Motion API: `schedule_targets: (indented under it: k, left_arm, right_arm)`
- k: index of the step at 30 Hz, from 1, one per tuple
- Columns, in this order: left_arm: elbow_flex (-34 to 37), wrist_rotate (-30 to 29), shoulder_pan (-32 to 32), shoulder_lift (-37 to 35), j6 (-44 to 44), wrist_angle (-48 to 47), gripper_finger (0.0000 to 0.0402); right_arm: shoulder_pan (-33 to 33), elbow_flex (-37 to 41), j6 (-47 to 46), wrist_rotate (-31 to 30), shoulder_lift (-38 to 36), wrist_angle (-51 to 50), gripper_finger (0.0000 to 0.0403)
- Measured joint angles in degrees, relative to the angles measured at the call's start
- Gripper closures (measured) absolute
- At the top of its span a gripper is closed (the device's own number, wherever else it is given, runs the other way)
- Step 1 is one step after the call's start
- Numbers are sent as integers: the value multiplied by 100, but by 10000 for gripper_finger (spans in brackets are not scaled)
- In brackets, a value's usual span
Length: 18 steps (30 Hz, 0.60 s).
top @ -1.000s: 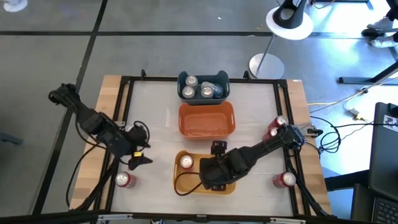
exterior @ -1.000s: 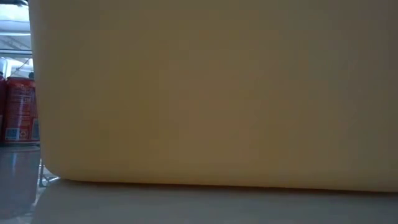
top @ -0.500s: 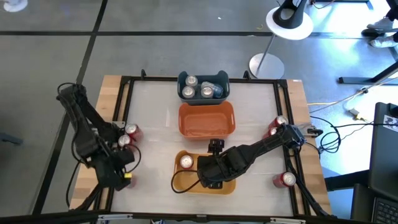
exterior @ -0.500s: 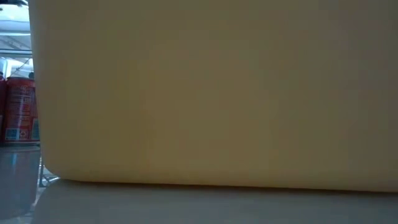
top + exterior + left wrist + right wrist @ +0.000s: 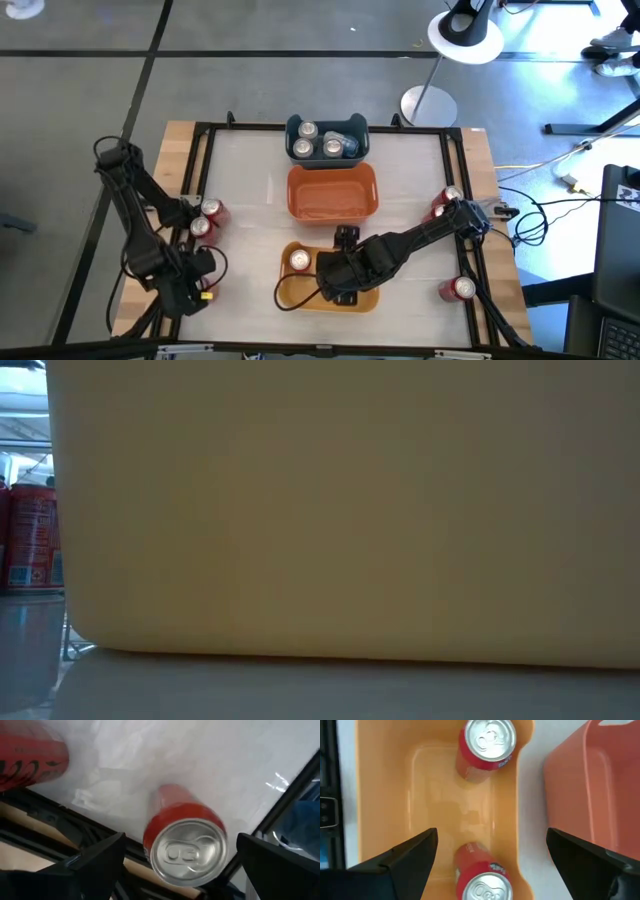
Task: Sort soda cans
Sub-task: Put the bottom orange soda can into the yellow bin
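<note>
My left gripper (image 5: pixel 187 284) (image 5: pixel 180 840) points down, open, over the near-left corner of the table. An upright red soda can (image 5: pixel 186 847) stands on the table below it, between the two fingers and apart from them; in the high view the gripper hides it. My right gripper (image 5: pixel 338 283) (image 5: pixel 491 832) hangs open above the yellow bin (image 5: pixel 300 296), which holds two upright red cans (image 5: pixel 487 742) (image 5: pixel 482 884). Two more red cans (image 5: pixel 206 217) stand at the left edge. The blue bin (image 5: pixel 296 128) holds several cans.
An orange bin (image 5: pixel 332 205) sits between the blue and yellow bins. Red cans stand at the right edge (image 5: pixel 445 205) and near right (image 5: pixel 459 289). A black frame (image 5: pixel 205 140) rims the table. The yellow bin's wall (image 5: pixel 340 510) fills the low view, with a red can (image 5: pixel 30 535) beside it.
My left gripper has swung from beside the two left-edge cans toward the table's near-left corner, sinking and tipping until it points down over the near-left can, which it now covers in the high view. It has stayed open.
</note>
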State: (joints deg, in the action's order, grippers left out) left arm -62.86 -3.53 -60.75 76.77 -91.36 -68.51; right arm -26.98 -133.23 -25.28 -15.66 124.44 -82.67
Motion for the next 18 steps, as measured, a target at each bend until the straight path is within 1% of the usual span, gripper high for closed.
schedule_targets:
  k: [4,8,10,13,15,18]
  left_arm:
    - [242,46,-147,57,-172,335,35]
    - [641,84,-227,59,-250,933,35]
    - [833,246,-277,59,-253,1074,35]
    - [991,320,-393,57,-119,1153,36]
    - [1026,341,-413,59,17,1149,44]
    - [1033,277,-388,59,87,1135,75]
  right_arm:
    - [-3,0,0,44,0,48,31]
    - [-4,0,0,48,0,45,31]
    - [-4,0,2,48,0,43,31]
    - [-4,0,19,48,0,39,31]
    - [-4,0,44,51,0,36,31]
    - [-4,0,153,72,0,30,31]
